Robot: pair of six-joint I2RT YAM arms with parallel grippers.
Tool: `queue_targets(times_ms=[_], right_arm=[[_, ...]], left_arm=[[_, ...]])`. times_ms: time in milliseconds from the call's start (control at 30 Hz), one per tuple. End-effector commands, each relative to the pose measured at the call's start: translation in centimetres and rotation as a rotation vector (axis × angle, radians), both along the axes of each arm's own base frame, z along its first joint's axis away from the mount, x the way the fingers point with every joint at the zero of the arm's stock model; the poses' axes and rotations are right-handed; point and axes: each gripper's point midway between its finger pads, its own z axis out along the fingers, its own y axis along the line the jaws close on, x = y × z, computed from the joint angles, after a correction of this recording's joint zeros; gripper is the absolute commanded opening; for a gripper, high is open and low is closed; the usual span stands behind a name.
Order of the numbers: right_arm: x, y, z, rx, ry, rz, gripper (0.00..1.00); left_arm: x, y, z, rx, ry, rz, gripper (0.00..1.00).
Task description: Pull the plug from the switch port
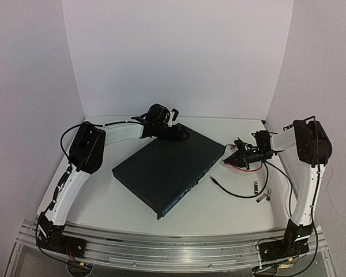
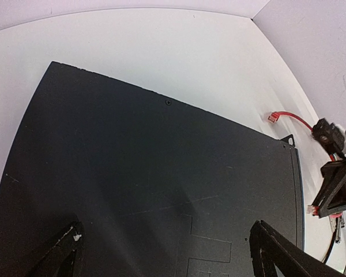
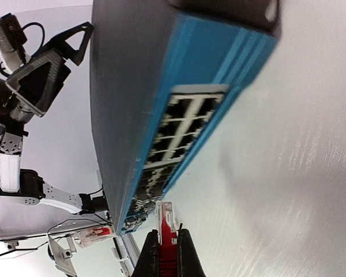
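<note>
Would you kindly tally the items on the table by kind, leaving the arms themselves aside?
switch: 1
red cable: 1, one end held in the right fingers
black cable: 1
small silver pieces: 3, as far as I can make out
Total: 6
</note>
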Motion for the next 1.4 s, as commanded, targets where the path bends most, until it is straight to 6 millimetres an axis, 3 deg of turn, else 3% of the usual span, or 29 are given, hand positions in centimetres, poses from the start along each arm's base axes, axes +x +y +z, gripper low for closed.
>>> queue_targets(times_ms=[0, 100, 267, 400, 500, 567, 667, 767, 833, 933, 1033, 1133, 1233, 1300, 1367], right_arm=[[1.4, -1.0, 5.5, -0.097, -0.188, -0.043, 0.0], [2.0, -3.2, 5.2, -0.281, -0.228, -0.142, 0.0], [0.9, -7.4, 3.0, -0.549, -0.225, -0.278, 0.02], [-0.8, -7.1, 2.0, -0.527, -0.19, -0.263, 0.07], [-1.7, -6.2, 1.7, -0.471, -0.154, -0.248, 0.21], [-1.6, -6.0, 2.4, -0.449, -0.162, -0.247, 0.41], [-0.9, -6.1, 4.7, -0.447, -0.224, -0.265, 0.61], [0.4, -6.5, 7.4, -0.453, -0.274, -0.32, 0.81], [1.0, -7.1, 8.8, -0.466, -0.276, -0.379, 0.83], [1.6, -9.1, 9.9, -0.537, -0.267, -0.496, 0.84], [1.6, -10.7, 11.0, -0.606, -0.315, -0.542, 0.85], [1.1, -12.2, 11.5, -0.695, -0.359, -0.562, 0.86], [0.3, -13.8, 11.3, -0.788, -0.351, -0.598, 0.87], [-0.3, -14.8, 11.1, -0.845, -0.332, -0.615, 0.88], [-0.8, -15.5, 10.9, -0.888, -0.316, -0.624, 0.88]], left_arm=[[-4.1, 4.9, -12.3, 0.206, 0.32, 0.048, 1.0], [-4.1, 4.9, -12.2, 0.202, 0.317, 0.047, 1.0], [-3.7, 4.5, -10.7, 0.177, 0.289, 0.046, 1.0], [-3.0, 4.1, -8.8, 0.143, 0.253, 0.052, 1.0], [-2.3, 4.0, -6.6, 0.128, 0.213, 0.069, 1.0], [-1.8, 4.0, -4.3, 0.115, 0.17, 0.078, 1.0], [-1.1, 4.6, -1.0, 0.121, 0.099, 0.112, 1.0], [-0.7, 6.2, 3.8, 0.121, 0.011, 0.184, 1.0], [-0.6, 8.0, 6.6, 0.129, -0.041, 0.266, 1.0], [-1.2, 12.4, 10.4, 0.16, -0.117, 0.449, 1.0], [-3.1, 18.3, 12.5, 0.244, -0.156, 0.661, 1.0], [-5.9, 24.0, 12.4, 0.309, -0.135, 0.841, 1.0], [-7.8, 28.4, 10.6, 0.306, -0.053, 0.931, 1.0], [-8.9, 30.9, 9.4, 0.294, 0.005, 0.995, 1.0], [-9.8, 32.1, 8.8, 0.291, 0.014, 1.028, 1.0]])
